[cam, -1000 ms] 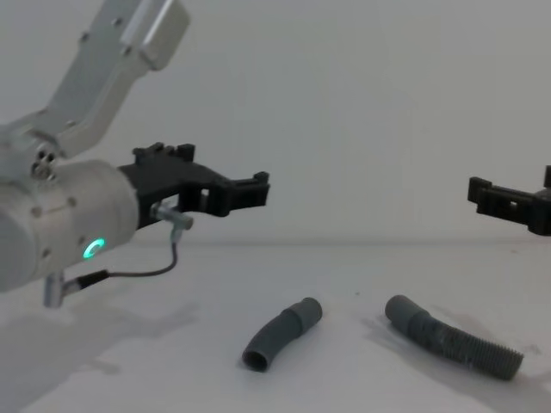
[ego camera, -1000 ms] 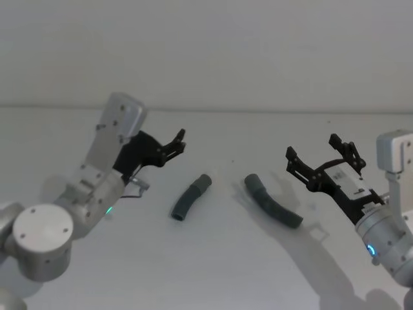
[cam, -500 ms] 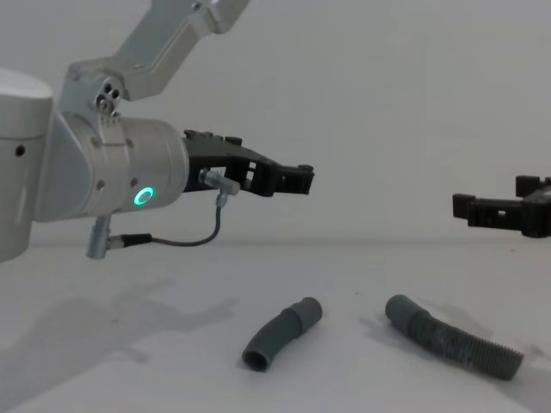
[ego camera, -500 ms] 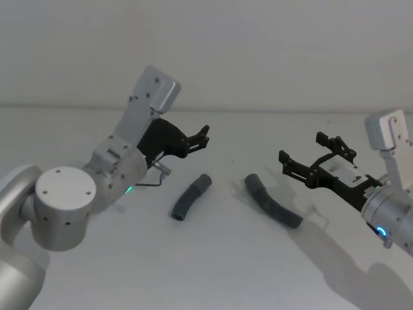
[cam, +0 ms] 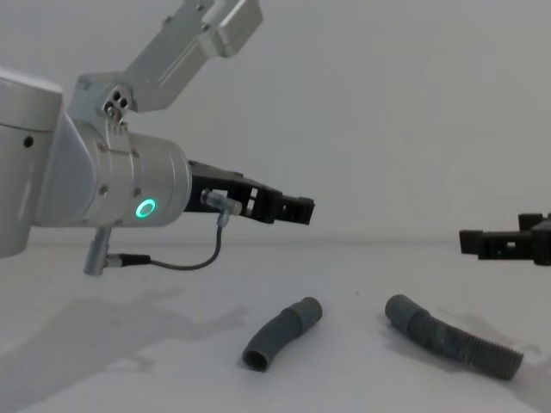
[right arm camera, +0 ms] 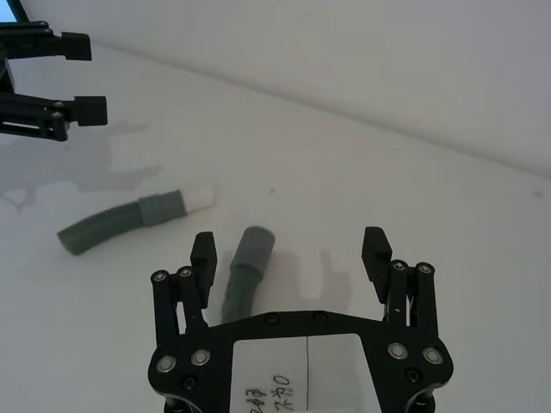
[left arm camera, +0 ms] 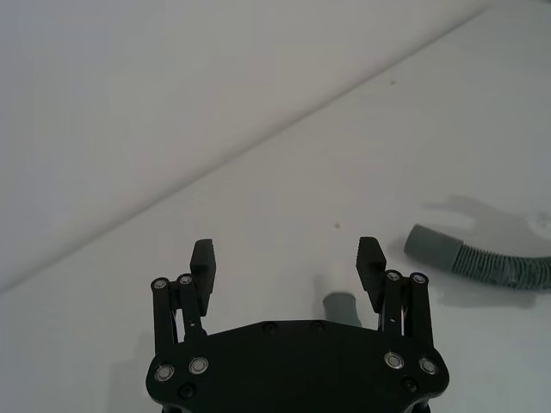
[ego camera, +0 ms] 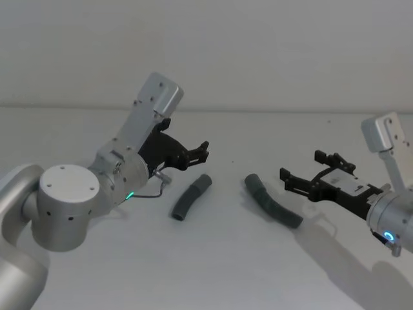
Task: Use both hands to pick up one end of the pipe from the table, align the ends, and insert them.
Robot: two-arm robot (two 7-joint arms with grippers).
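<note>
Head above, chest low, apparently sharing table (ego camera: 213, 271).

Plain lab setting, white table (ego camera: 213, 274), blank wall (ego camera: 258, 45)

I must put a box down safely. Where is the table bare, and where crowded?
Free: the wide table strip nearer the robot than both hoses, and the strip between them and the wall. Crowded: the gap between the short hose and the longer hose, with left gripper and right gripper hovering near.

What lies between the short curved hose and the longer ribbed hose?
Nothing: in the head view, bare white table separates the short curved hose from the longer ribbed hose.
</note>
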